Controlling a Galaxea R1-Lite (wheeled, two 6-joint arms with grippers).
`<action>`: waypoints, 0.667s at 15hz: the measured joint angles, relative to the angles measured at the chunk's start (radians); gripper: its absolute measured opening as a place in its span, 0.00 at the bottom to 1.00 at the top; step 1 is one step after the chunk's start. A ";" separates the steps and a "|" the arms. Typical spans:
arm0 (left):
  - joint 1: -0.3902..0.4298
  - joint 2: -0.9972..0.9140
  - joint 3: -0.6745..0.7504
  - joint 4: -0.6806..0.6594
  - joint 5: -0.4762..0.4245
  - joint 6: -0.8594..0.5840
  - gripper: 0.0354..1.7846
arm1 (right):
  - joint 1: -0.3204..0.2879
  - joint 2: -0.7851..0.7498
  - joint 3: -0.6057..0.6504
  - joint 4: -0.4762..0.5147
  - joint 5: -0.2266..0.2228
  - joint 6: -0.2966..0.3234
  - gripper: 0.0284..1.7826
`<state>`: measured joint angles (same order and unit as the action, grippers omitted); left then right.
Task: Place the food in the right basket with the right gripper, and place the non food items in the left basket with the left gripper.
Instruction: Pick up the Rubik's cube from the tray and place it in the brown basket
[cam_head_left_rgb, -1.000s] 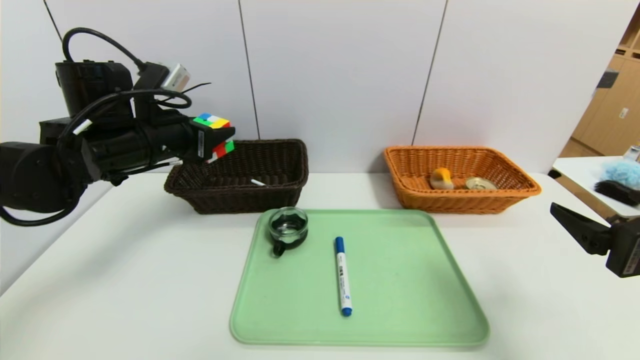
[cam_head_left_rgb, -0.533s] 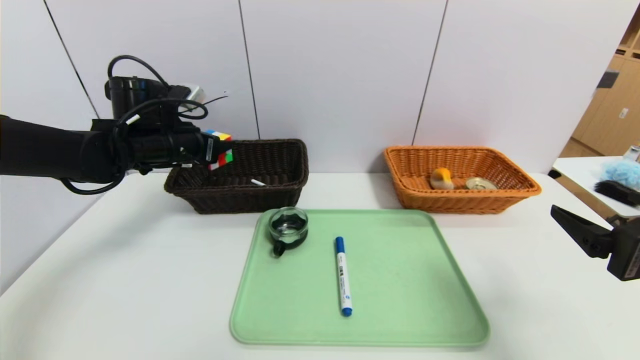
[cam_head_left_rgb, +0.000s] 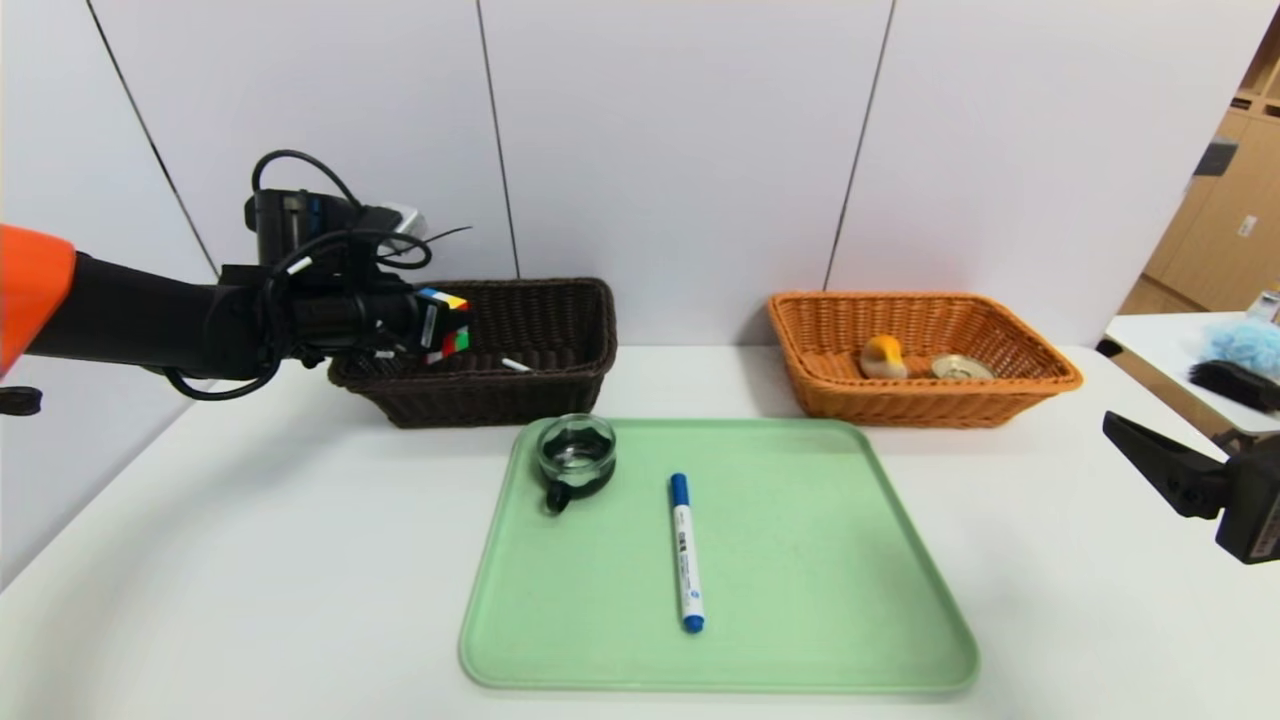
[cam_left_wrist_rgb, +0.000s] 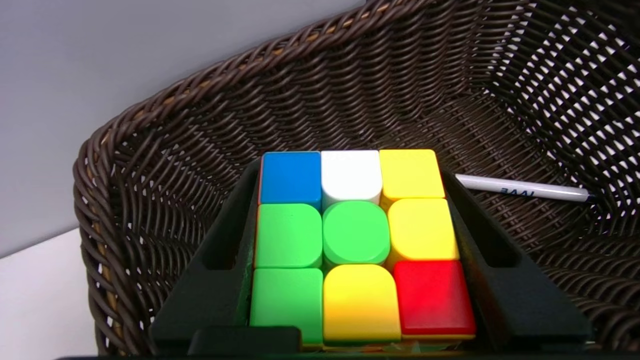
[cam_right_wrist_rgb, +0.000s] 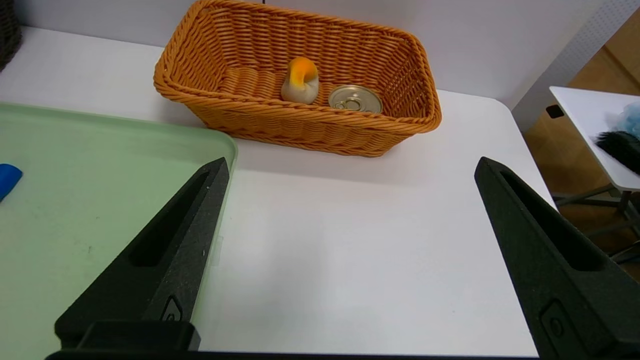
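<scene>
We find the left gripper (cam_left_wrist_rgb: 350, 270) clamping the multicoloured puzzle cube (cam_left_wrist_rgb: 357, 240) above the dark brown woven wicker basket (cam_head_left_rgb: 560, 300), the thin white pen (cam_left_wrist_rgb: 522, 188) inside. The right gripper (cam_right_wrist_rgb: 350, 250) idles, fingers spread wide.

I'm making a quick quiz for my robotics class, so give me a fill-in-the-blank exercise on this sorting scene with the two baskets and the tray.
1. The left gripper holds the multicoloured puzzle cube over the dark brown woven wicker ____.
2. A thin white ____ already lies inside that dark basket.
3. The blue-capped white marker and the small clear glass cup both rest on the pale green ____.
4. The right gripper waits with its jaws ____, near the orange-tan wicker basket.

Missing words: basket; pen; tray; open
</scene>
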<state>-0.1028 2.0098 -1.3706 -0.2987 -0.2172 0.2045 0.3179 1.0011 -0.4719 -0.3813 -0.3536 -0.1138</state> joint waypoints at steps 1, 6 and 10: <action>0.001 0.003 0.001 0.000 0.000 0.000 0.55 | 0.000 0.000 0.001 0.000 0.000 0.000 0.95; 0.002 0.012 0.005 -0.007 0.002 0.000 0.55 | -0.001 0.000 0.002 -0.004 0.000 0.001 0.95; 0.001 0.011 0.014 -0.007 0.002 0.007 0.55 | -0.001 -0.001 0.001 -0.004 0.000 0.002 0.95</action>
<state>-0.1013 2.0204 -1.3562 -0.3057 -0.2149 0.2115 0.3170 1.0000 -0.4709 -0.3853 -0.3536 -0.1119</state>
